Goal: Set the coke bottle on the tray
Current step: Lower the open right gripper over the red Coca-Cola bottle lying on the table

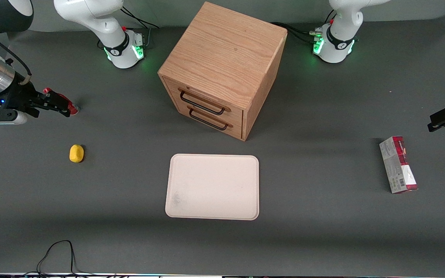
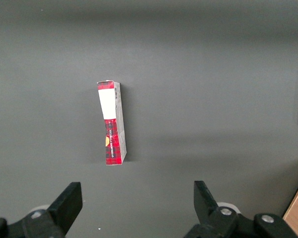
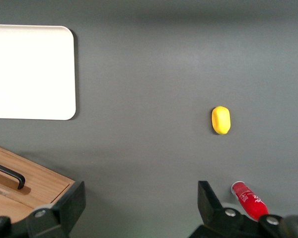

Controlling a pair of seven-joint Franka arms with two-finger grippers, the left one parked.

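Coke bottle (image 1: 69, 105): small, slim, red, lying on its side on the grey table toward the working arm's end, partly hidden under the gripper (image 1: 62, 108).

Tray (image 1: 212, 187): flat, rectangular, cream, rounded corners, low rim, in front of the wooden drawer cabinet (image 1: 222, 69), well apart from the bottle.

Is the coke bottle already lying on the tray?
No: the coke bottle lies on the dark table by the pincer, toward the working arm's end, while the tray holds nothing.
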